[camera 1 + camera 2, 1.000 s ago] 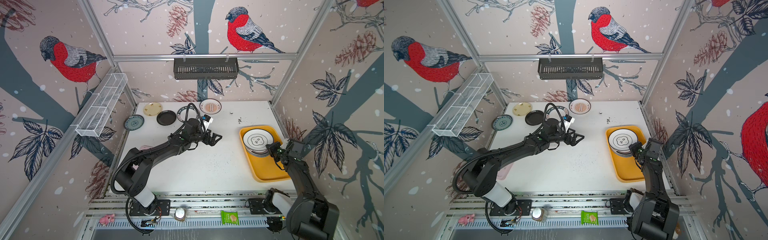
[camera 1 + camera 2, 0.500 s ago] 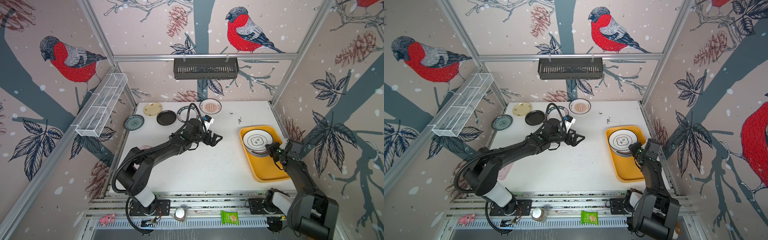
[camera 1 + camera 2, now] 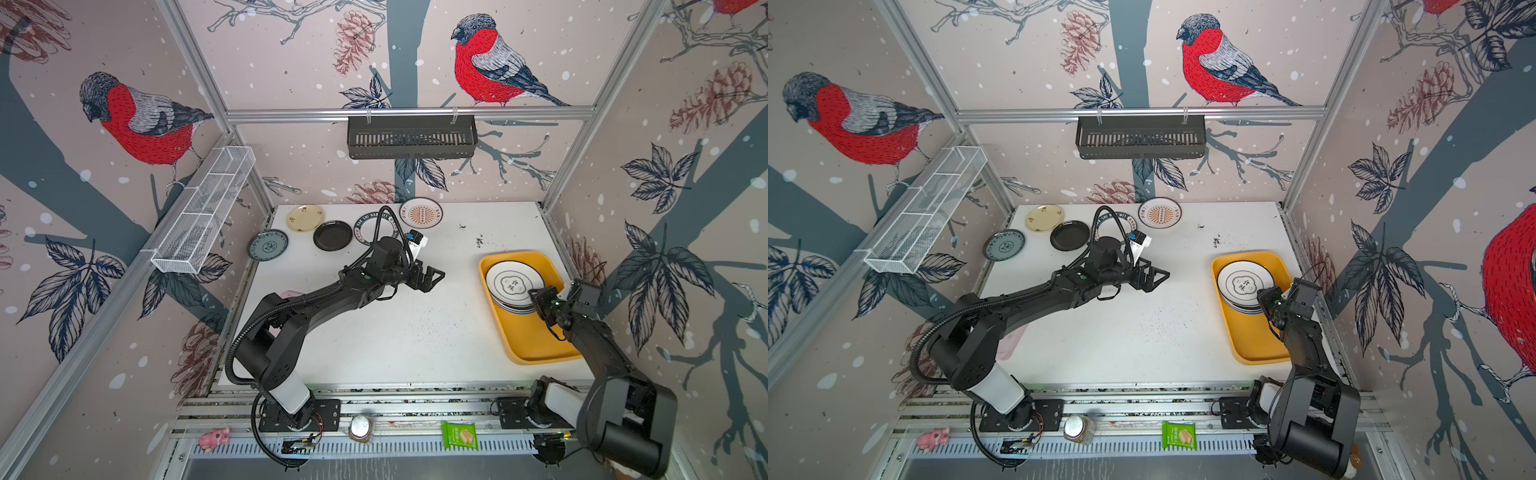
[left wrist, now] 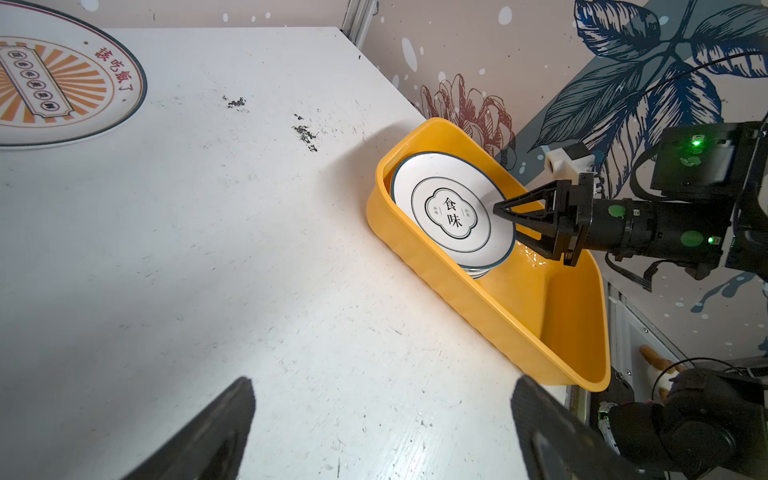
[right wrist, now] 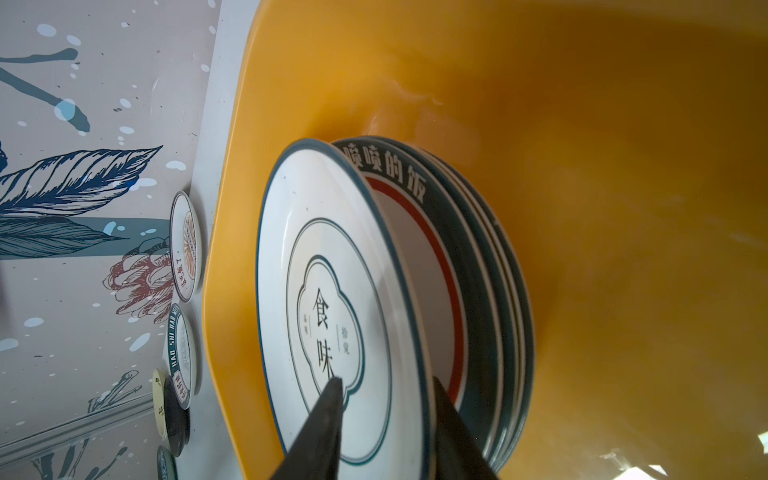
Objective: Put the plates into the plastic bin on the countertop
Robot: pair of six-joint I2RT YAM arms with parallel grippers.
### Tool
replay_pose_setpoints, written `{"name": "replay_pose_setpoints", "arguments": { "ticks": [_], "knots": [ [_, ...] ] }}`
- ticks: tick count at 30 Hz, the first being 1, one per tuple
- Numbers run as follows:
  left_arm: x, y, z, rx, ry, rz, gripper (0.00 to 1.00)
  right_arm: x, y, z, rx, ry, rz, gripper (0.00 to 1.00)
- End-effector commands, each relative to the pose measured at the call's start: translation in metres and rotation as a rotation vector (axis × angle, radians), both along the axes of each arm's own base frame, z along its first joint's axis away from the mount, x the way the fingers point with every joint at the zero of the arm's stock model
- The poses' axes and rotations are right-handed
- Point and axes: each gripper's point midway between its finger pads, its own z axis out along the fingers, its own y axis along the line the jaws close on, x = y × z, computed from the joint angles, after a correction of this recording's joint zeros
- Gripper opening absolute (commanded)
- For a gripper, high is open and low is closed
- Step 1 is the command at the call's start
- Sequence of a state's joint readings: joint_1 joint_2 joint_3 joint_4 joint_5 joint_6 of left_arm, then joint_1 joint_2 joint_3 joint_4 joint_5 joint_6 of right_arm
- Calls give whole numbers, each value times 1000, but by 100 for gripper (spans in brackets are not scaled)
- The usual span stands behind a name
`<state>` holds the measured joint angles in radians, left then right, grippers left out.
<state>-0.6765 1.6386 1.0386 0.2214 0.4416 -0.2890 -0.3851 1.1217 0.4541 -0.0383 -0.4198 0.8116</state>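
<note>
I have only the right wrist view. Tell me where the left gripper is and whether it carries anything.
Observer: The left gripper hangs over the middle of the countertop, jaws wide open, and carries nothing.
Operator: Name a plate that it could have trouble seeing.
Observer: The white plate with the dark lettered rim in the far left group is partly hidden behind the left arm.
Operator: Report which end of the bin is free.
Observer: The plate stack fills the far end of the plastic bin. The end nearer the arm bases is bare.
</note>
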Motion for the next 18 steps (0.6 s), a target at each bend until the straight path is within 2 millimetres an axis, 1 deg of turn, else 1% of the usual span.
{"name": "replay_pose_setpoints", "arguments": {
  "ticks": [1, 8, 12, 18],
  "knots": [
    [1, -2, 3, 3, -16, -8, 96, 3, -4, 5, -32, -20, -2, 42],
    [4, -2, 2, 14, -21, 9, 96, 0, -7, 5, -60, 11, -12, 72],
    [7, -2, 1, 18, -23, 20, 97, 0, -8, 7, -70, 11, -12, 78],
    [12, -5, 0, 14, -27, 19, 96, -1, -9, 9, -85, 31, -5, 82]
  ]
}}
